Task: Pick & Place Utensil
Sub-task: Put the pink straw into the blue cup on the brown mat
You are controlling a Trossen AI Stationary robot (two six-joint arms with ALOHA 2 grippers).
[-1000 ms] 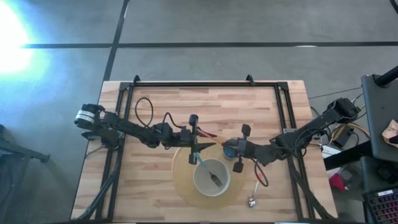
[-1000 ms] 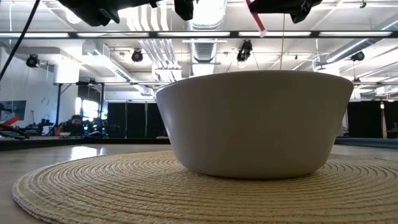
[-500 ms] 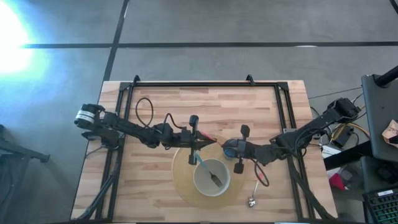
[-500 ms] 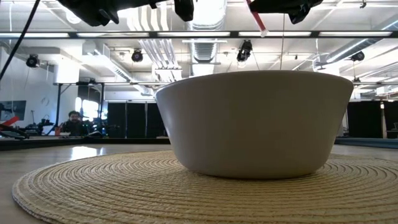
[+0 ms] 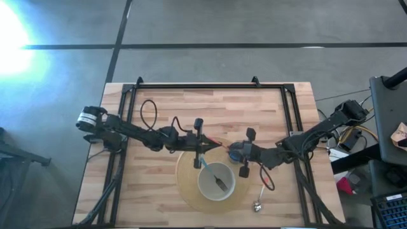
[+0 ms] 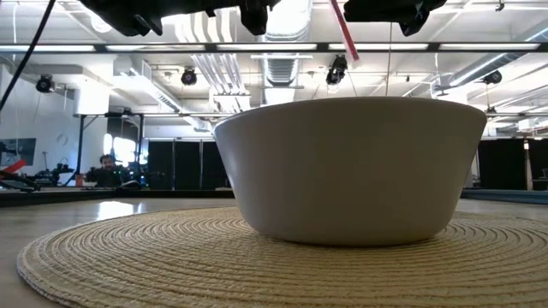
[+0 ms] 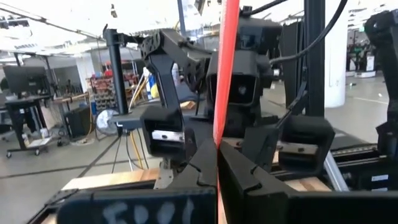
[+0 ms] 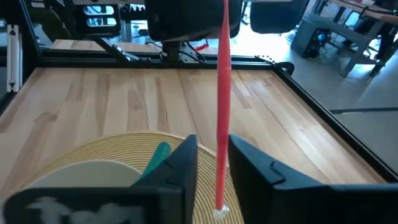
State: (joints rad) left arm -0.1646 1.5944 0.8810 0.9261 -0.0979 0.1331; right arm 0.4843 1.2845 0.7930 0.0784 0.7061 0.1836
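Woven straw round placemat (image 5: 186, 184) lies below my grippers, the white ceramic bowl (image 5: 216, 181) on it. My left gripper (image 5: 211, 147) and right gripper (image 5: 230, 151) both pinch the thin red plastic utensil (image 8: 222, 106) mid-handover; next, one must let go.

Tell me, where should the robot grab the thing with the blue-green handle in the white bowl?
Grab the blue-green handle, where it leans out over the white bowl's rim on the left arm's side. Come straight down from above. The dark head lies deep inside, the bowl's walls block the sides, and only the handle pokes up free.
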